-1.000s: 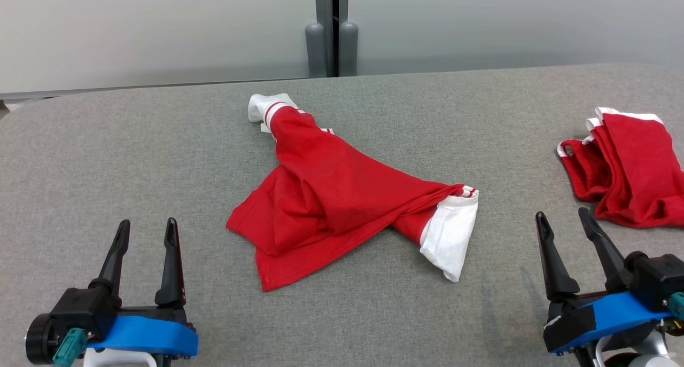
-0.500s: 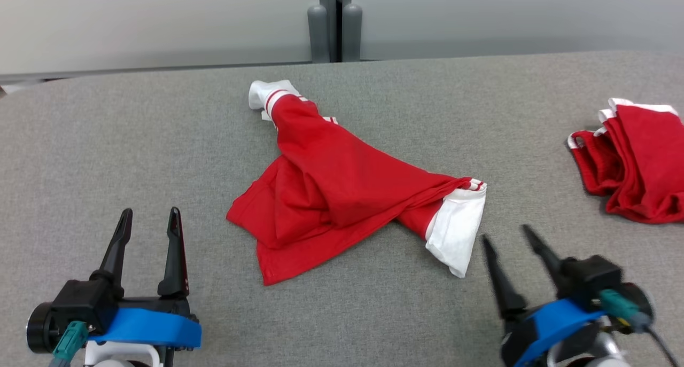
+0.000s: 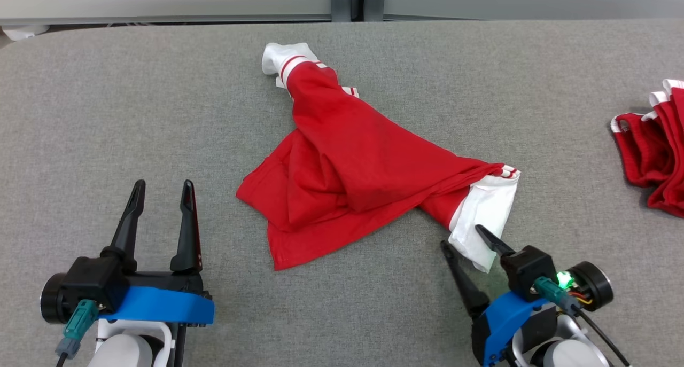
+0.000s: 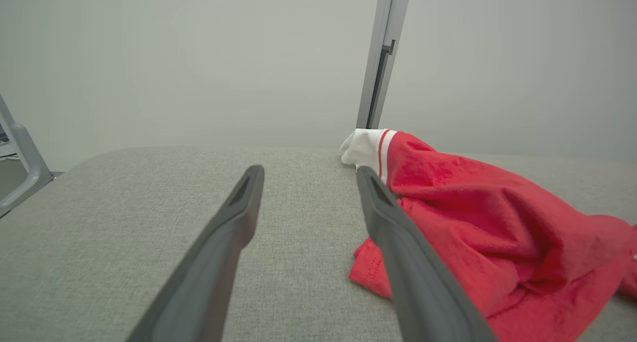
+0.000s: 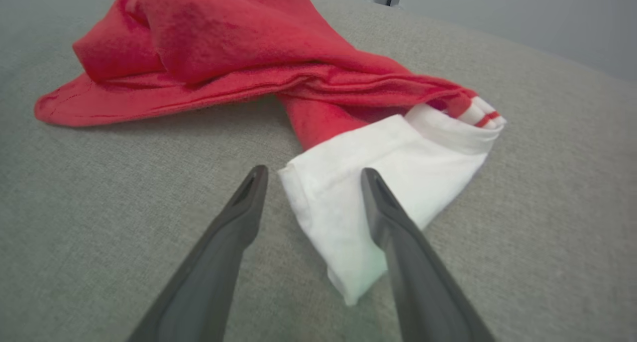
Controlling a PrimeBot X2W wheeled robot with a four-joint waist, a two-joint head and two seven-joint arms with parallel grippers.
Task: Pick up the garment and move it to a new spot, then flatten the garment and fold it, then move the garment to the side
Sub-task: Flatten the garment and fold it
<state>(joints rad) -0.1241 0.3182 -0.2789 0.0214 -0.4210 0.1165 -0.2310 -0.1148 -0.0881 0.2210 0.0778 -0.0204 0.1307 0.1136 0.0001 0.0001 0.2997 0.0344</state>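
A crumpled red garment (image 3: 347, 164) with white sleeve ends lies in the middle of the grey table (image 3: 107, 116). My right gripper (image 3: 462, 236) is open at the near white sleeve (image 3: 483, 217), its fingers straddling the sleeve's corner (image 5: 318, 202). In the right wrist view the same garment (image 5: 224, 58) stretches up and left from my right gripper (image 5: 311, 175). My left gripper (image 3: 163, 188) stands open at the lower left, apart from the cloth. In the left wrist view the garment (image 4: 487, 217) lies just right of my left gripper (image 4: 308, 172).
A second red and white garment (image 3: 654, 148) lies bunched at the table's right edge. A grey wall with a vertical post (image 3: 350, 1) runs behind the table. Bare table lies left of the garment.
My right gripper has moved left and forward to the white sleeve end. The head camera has tilted down, shifting the whole picture. The left gripper has stayed in place.
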